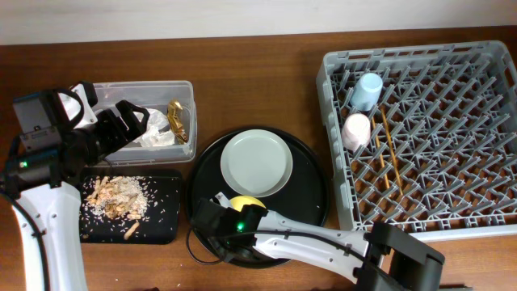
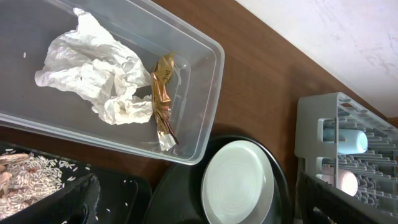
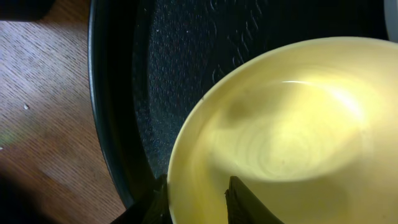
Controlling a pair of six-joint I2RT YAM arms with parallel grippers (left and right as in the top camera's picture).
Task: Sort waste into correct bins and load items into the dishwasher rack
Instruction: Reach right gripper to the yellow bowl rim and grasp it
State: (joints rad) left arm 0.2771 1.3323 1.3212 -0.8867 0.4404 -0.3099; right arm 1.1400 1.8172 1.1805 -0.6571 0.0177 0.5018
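My right gripper (image 1: 229, 212) (image 3: 199, 202) is part open around the rim of the yellow bowl (image 1: 247, 201) (image 3: 280, 137), one finger inside and one outside, on the large round black tray (image 1: 311, 190). The pale plate (image 1: 257, 162) (image 2: 239, 183) lies on that tray too. My left gripper (image 1: 129, 125) (image 2: 202, 208) is open and empty above the clear tub (image 1: 187, 90) (image 2: 208, 93), which holds the white tissue (image 1: 155, 133) (image 2: 93, 68) and the gold wrapper (image 1: 176, 118) (image 2: 163, 93). Food scraps (image 1: 117, 198) (image 2: 28, 171) lie in the shallow black tray (image 1: 161, 230).
The grey dishwasher rack (image 1: 485, 220) at the right holds the light-blue cup (image 1: 367, 89), the pink cup (image 1: 355, 131) and the brown chopsticks (image 1: 388, 149). Bare wooden table (image 1: 258, 81) lies between tub and rack.
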